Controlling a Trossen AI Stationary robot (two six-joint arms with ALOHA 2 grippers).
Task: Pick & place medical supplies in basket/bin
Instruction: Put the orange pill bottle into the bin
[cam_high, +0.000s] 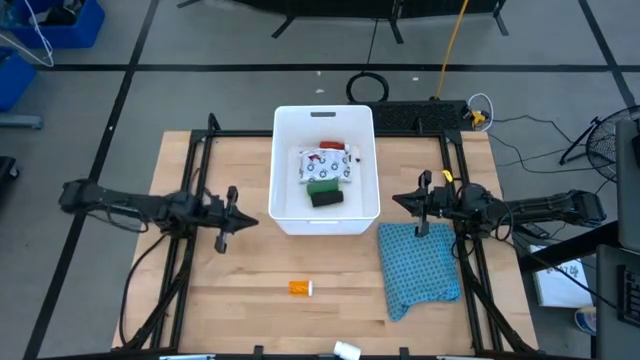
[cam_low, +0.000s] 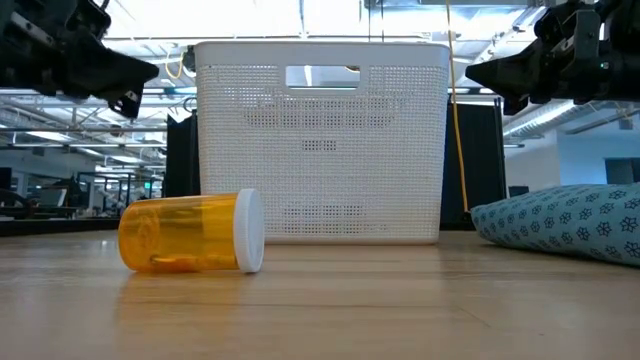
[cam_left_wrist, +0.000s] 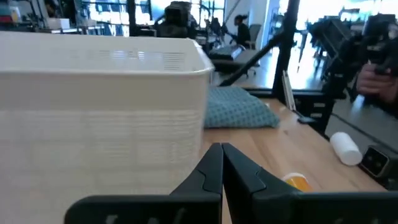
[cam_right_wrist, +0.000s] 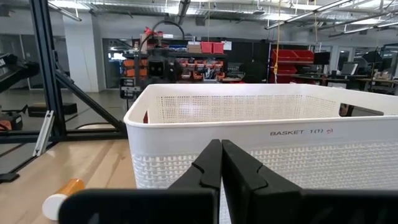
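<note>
The white basket (cam_high: 325, 168) stands at the table's far middle; inside it lie the flat white packet (cam_high: 322, 165), the red tube (cam_high: 333, 146), the green block (cam_high: 322, 185) and the black block (cam_high: 326, 199). An orange bottle (cam_high: 301, 288) lies on its side on the wood near the front, large in the low view (cam_low: 190, 233). A small white bottle (cam_high: 347, 350) lies at the table's near edge. My left gripper (cam_high: 237, 206) hovers left of the basket, shut and empty (cam_left_wrist: 222, 167). My right gripper (cam_high: 410, 204) hovers right of the basket, shut and empty (cam_right_wrist: 222, 163).
A blue flowered cloth (cam_high: 419, 266) lies on the table's right side, below my right arm. Black frame rails (cam_high: 195, 190) run along both sides of the table. Bare wood lies in front of the basket around the orange bottle.
</note>
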